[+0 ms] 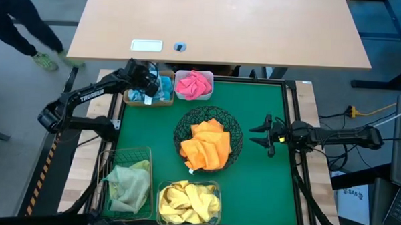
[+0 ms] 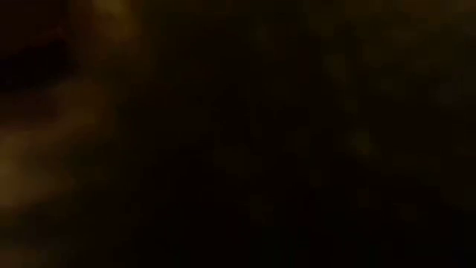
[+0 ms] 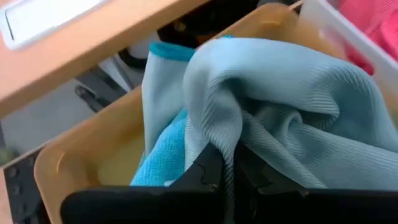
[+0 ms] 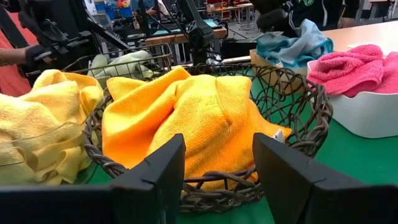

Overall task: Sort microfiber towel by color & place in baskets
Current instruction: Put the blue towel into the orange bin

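Observation:
My left gripper reaches down into the tan square tray at the far left and is shut on a pale blue towel. That towel is bunched over a brighter blue towel in the tray. My right gripper stands open and level just right of the round black wire bowl, which holds orange towels. The low view is dark and shows nothing. My left gripper pinches a fold of the pale blue towel between its two fingers. The fingers slant down into the tray from the table's left side. The towel drapes slack over and around the fingertips, and its bulk rests in the tan tray.
A white tub with a pink towel stands right of the tan tray. At the near left, a green wire basket holds a pale green towel, and beside it a clear box holds yellow towels. A wooden desk lies beyond the far edge.

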